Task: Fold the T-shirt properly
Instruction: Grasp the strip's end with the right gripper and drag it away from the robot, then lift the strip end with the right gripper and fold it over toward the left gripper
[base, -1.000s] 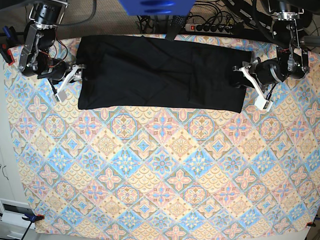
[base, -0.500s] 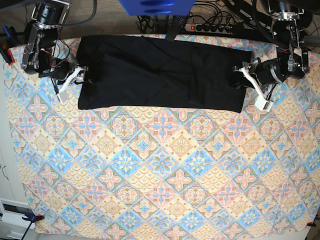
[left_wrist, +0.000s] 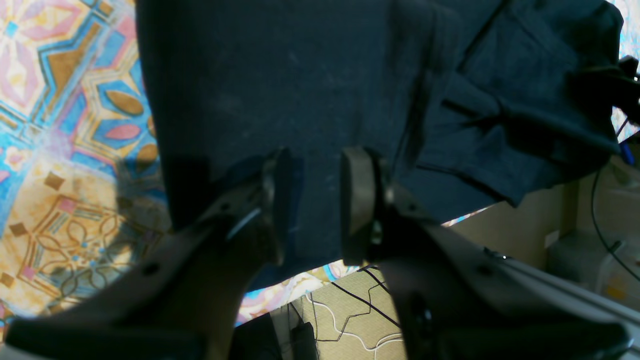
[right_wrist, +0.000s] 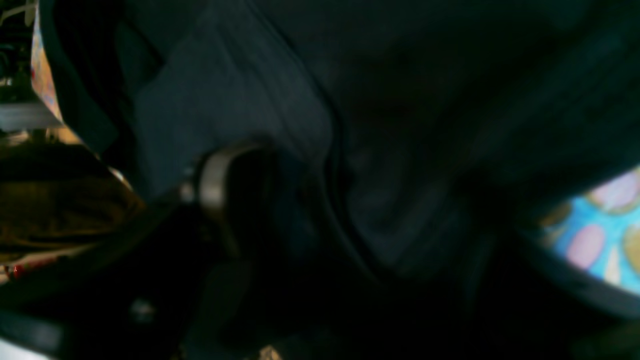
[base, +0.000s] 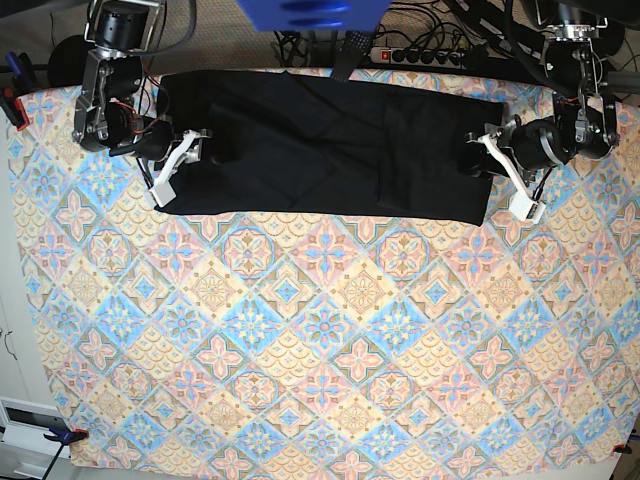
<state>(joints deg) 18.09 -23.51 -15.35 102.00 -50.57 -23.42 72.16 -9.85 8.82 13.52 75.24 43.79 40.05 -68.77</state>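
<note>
The left gripper (left_wrist: 310, 200) hovers above the T-shirt (base: 320, 150), just inside its edge, jaws parted; the right gripper (base: 172, 165) seems mostly open at the cloth, though its grip is unclear.

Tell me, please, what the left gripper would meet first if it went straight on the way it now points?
Most likely the T-shirt. In the left wrist view the left gripper points over the garment's edge with black cloth showing between its fingers, so more of the same cloth lies ahead. How high it rides above the cloth is unclear.
</note>
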